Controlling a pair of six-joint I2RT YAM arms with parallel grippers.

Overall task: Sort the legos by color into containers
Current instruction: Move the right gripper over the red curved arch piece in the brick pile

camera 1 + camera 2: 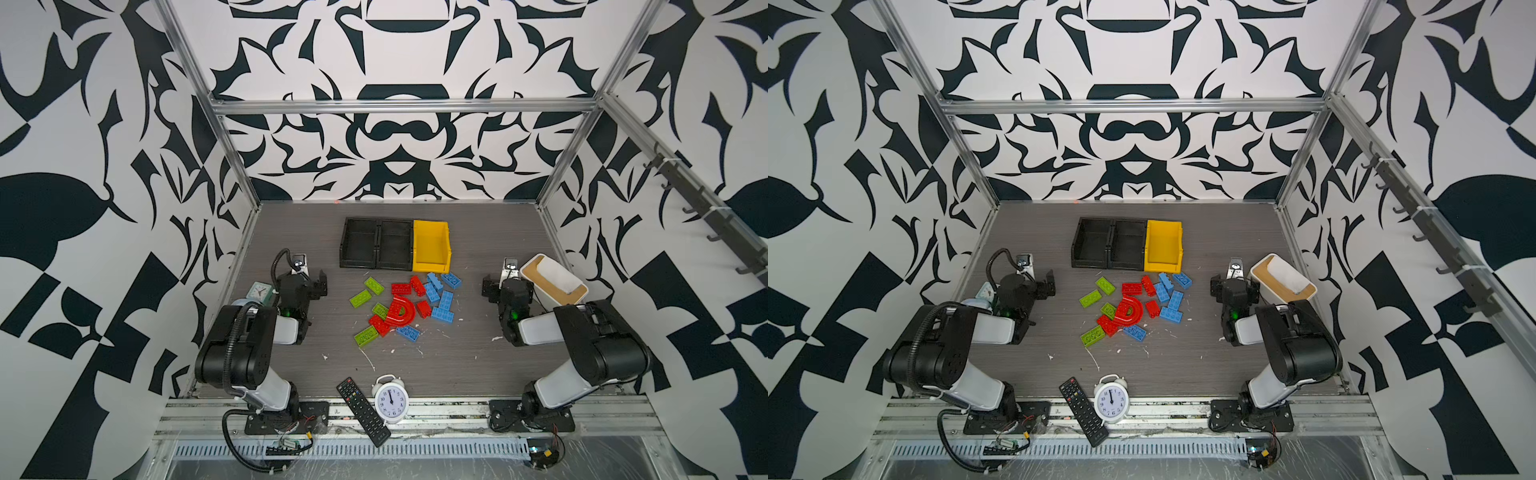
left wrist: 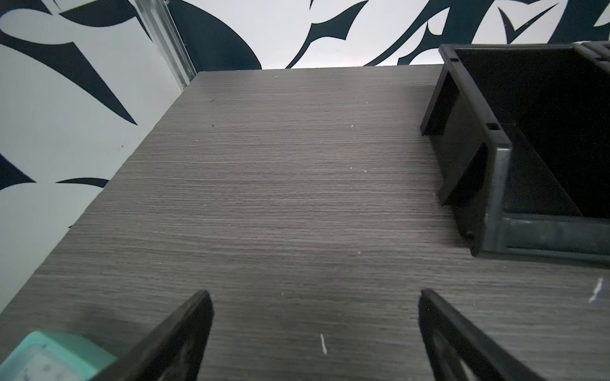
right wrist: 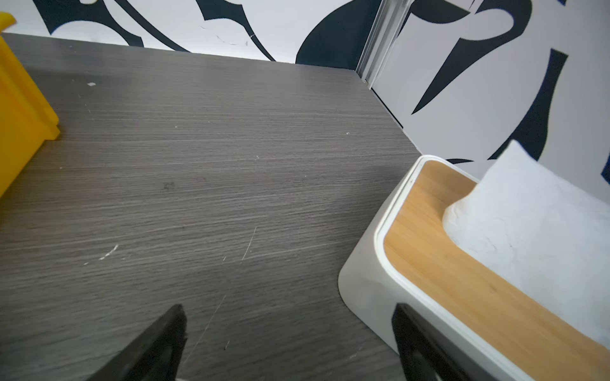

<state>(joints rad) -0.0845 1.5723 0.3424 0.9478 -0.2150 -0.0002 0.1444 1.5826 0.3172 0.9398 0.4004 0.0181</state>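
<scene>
Fifteen legos (image 1: 424,308) lie in a loose pile mid-table (image 1: 457,365), just in front of the containers. Four are green, six are blue, and five are red, counting the red arch (image 1: 411,311) in the middle of the heap. Behind them stand two black bins (image 1: 378,245) joined side by side, with one yellow bin (image 1: 432,266) against their right end. Both arms are folded, with elbows raised near the front rail and wrists low on either side of the pile. The left gripper (image 2: 315,297) hovers over bare table, jaws spread wide and holding nothing. The right gripper (image 3: 289,310) is likewise spread and empty, beside the white box (image 3: 363,283).
</scene>
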